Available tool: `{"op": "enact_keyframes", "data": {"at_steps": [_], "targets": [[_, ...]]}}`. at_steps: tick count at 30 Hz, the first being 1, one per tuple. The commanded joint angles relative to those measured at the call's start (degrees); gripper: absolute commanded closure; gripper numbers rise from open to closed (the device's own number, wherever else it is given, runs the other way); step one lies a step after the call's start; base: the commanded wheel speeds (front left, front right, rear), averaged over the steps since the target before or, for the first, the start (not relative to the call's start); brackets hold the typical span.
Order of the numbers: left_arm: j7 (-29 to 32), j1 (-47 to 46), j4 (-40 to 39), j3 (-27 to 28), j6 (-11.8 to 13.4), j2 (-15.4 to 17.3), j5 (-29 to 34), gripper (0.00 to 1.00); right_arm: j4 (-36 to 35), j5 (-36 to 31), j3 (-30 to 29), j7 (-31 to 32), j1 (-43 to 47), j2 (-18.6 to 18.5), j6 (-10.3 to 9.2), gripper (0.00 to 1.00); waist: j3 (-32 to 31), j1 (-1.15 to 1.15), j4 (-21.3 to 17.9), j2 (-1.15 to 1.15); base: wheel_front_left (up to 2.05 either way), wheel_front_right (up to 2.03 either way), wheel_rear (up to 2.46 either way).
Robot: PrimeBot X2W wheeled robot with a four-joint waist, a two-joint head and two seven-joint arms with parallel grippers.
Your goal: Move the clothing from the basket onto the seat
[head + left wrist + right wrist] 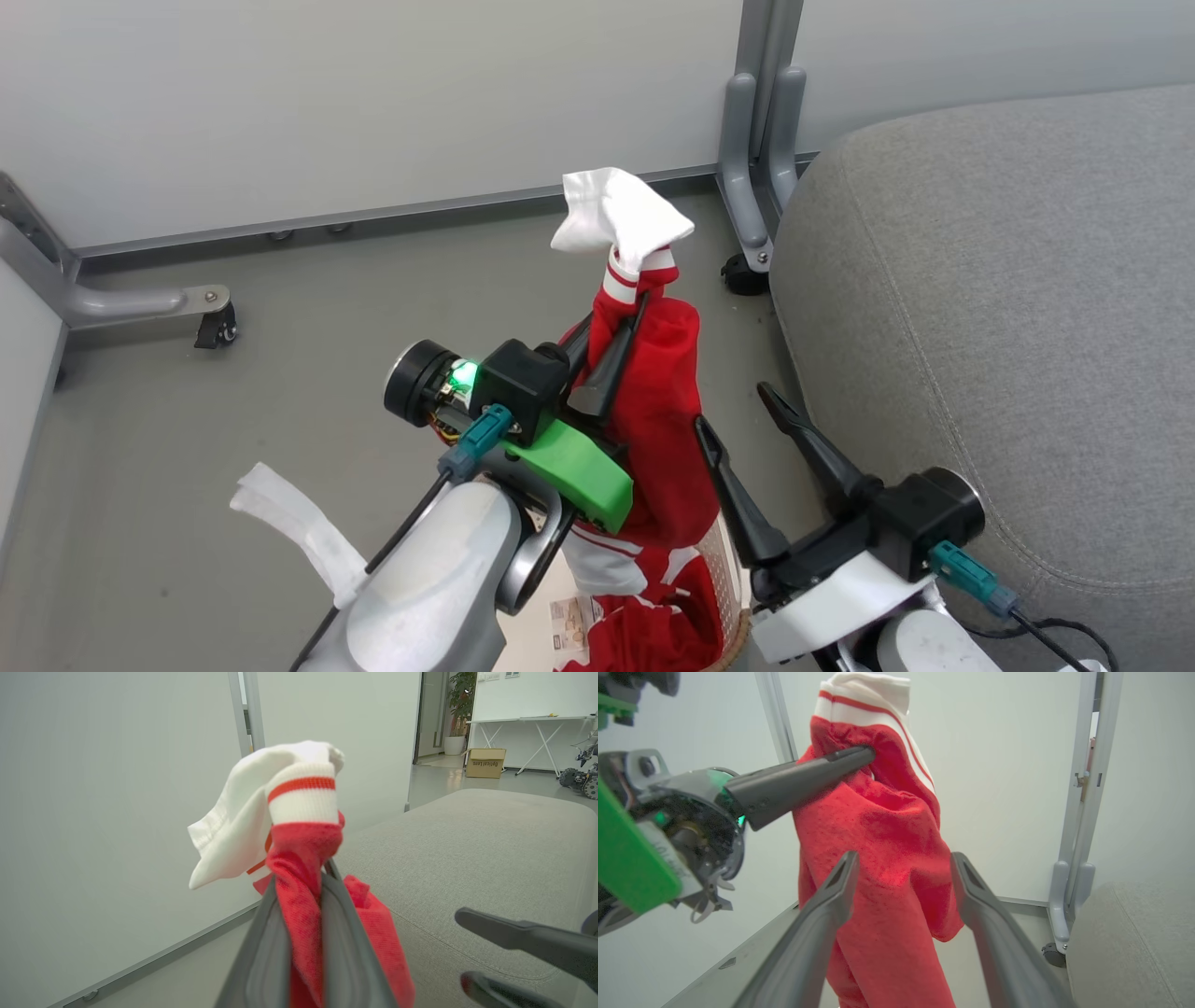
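Grey woven upholstery: the seat [980, 327] stands on the floor [280, 392] at the robot's right, its rounded corner near a grey partition post [761, 140]. Red clothing [663, 411] hangs as a long twisted column above the basket [724, 569], lower end reaching down into it, where more red-and-white fabric lies bunched; none of it touches the seat. Basket sits on the floor just beside the seat's near edge, a label [571, 623] showing on its bottom. Left gripper [621, 313] pinches the garment just below the white striped cuff [621, 219], fingers pressed together on the red cloth. Right gripper [733, 406] is spread wide, holding nothing, between the hanging cloth and the seat edge.
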Motion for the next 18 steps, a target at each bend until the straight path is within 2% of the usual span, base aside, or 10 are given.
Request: {"op": "enact_keyframes", "data": {"at_steps": [1, 9, 17, 18], "targets": [[0.2, -1.0, -0.1, -0.5, 0.4, 0.0, -0.6, 1.00, -0.3, 0.1, 1.4, -0.2, -1.6, -0.1, 0.00, 0.00, 0.1, 0.00, 0.1, 0.00, 0.00, 0.00, 0.00], [1.1, -2.5, -2.7, -5.8, 1.7, 0.0, -3.1, 1.00, 3.0, -1.0, 4.9, -0.2, -6.1, 0.0, 0.00, 0.00, 0.4, 0.00, 1.2, 0.00, 0.00, 0.00, 0.00], [2.0, -4.3, -5.2, -9.0, 3.6, 0.0, -4.4, 1.00, 10.7, -2.8, 1.5, -0.2, -5.8, 0.8, 0.00, 0.00, 0.6, 0.00, 2.6, 0.00, 0.00, 0.00, 0.00], [2.0, -4.4, -5.1, -9.1, 3.8, 0.0, -4.2, 1.00, 11.3, -2.8, 1.3, -0.2, -5.7, 0.9, 0.00, 0.61, 0.7, 0.00, 2.6, 0.00, 0.00, 0.00, 0.00]]}}
